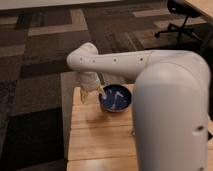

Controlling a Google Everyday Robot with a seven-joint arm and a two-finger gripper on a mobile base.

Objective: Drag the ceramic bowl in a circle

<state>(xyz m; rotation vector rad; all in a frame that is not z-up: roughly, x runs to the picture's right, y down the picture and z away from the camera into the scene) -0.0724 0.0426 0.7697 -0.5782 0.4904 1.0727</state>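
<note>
The ceramic bowl (116, 98) is glossy dark blue with pale streaks inside. It sits on the wooden table (95, 135) near its back edge. My gripper (93, 92) hangs from the white arm at the bowl's left rim, with its fingertips well above the table. The big white arm fills the right half of the view and hides the right part of the table.
The table's left edge runs close to the gripper. Dark patterned carpet (35, 75) lies beyond it. An office chair (181, 20) stands at the far back right. The white block, cup and other items are hidden behind the arm.
</note>
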